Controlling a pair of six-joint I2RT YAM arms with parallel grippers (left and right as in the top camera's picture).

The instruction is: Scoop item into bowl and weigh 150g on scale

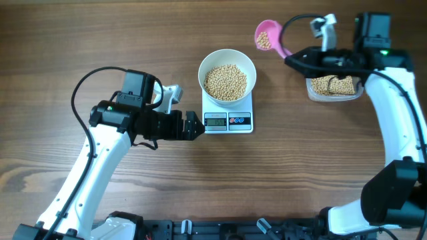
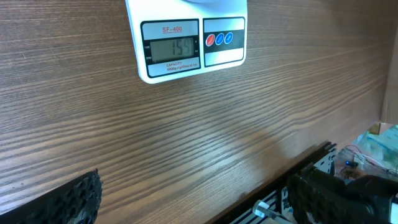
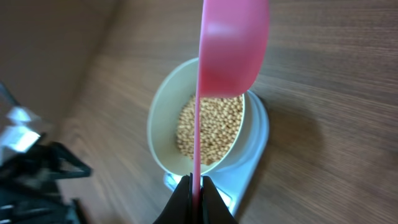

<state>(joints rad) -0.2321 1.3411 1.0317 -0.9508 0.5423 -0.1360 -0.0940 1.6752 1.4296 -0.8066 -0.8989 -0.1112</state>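
Observation:
The white bowl [image 1: 202, 72] stands on the scale [image 1: 228, 121], about half full of tan beans [image 1: 225, 82]. My right gripper [image 1: 291, 59] is shut on the thin handle of a pink scoop [image 1: 267, 36]. The scoop holds some beans and hovers to the right of the bowl and behind it. From the right wrist, the scoop [image 3: 231, 43] hangs over the bowl [image 3: 160, 130], and its handle is pinched in the gripper [image 3: 196, 198]. My left gripper [image 1: 199, 127] is open just left of the scale. The scale's display [image 2: 172, 49] seems to read 159.
A clear plastic container [image 1: 333, 87] with more beans sits at the right, under my right arm. Bare wooden table [image 1: 80, 40] lies to the left and in front of the scale. The table's front edge and a black rail [image 2: 311, 171] show in the left wrist view.

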